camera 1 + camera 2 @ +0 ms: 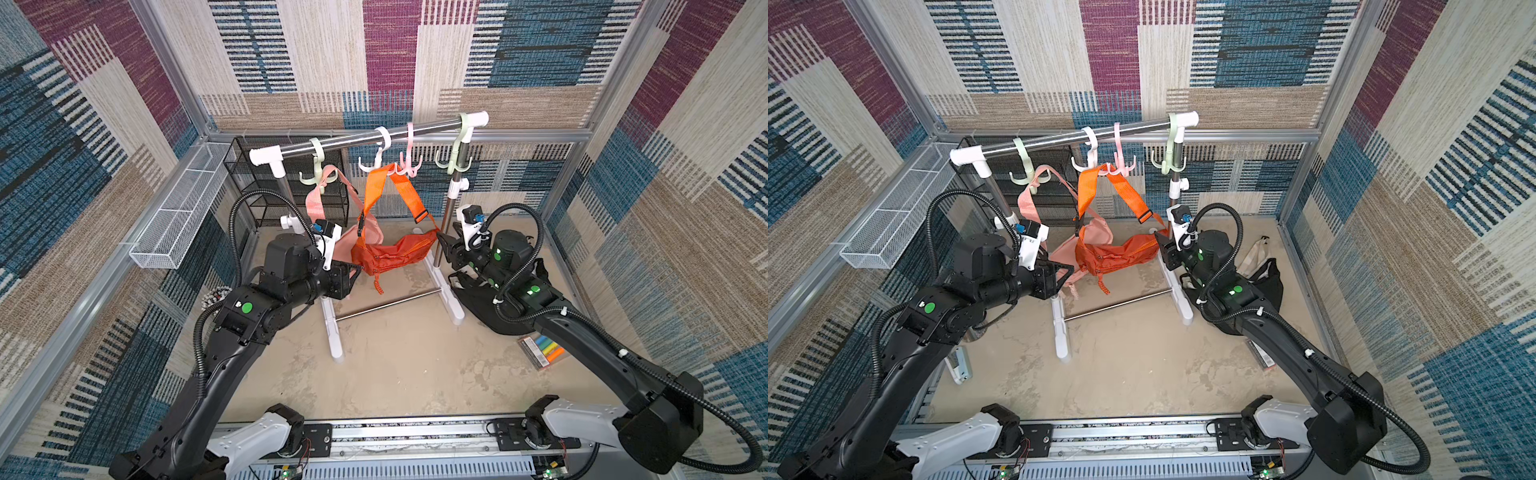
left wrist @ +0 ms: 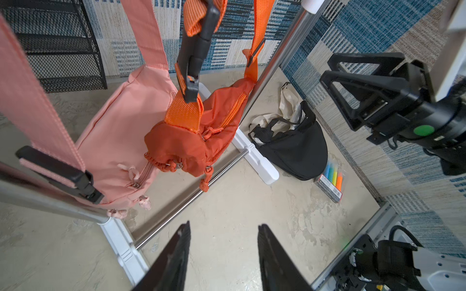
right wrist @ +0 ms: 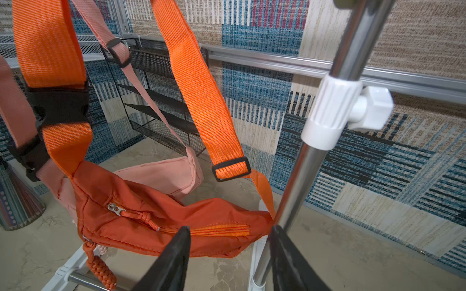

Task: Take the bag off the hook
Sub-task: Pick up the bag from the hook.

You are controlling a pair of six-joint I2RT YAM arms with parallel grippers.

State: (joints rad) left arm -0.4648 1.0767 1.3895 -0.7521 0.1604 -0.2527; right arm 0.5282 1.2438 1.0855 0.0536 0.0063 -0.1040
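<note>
**A:** Start at the left. How does the left gripper (image 2: 224,225) stand?

**B:** Its jaws are parted, with only bare floor between them. It holds nothing and is raised well off the floor, near the pink bag (image 2: 116,131).

**A:** Where does that bag hang?

**B:** By its strap from the pale green hook (image 1: 316,166) on the rail (image 1: 357,139), and its body is clear of the floor.

**A:** And the next one along?

**B:** The orange bag (image 1: 395,253) hangs just beside it. Its strap is looped up where the white hook (image 1: 376,160) and the pink hook (image 1: 409,164) meet, and I cannot tell which of them carries it.

**A:** And the right gripper (image 3: 230,228)?

**B:** Its jaws are also apart and empty. It is close in front of the orange bag's end, with one finger beside the rack's post (image 3: 302,176).

**A:** What is further right?

**B:** A black bag (image 2: 295,151) lies on the floor, with a pack of highlighters (image 1: 544,351) just beside it.
</note>
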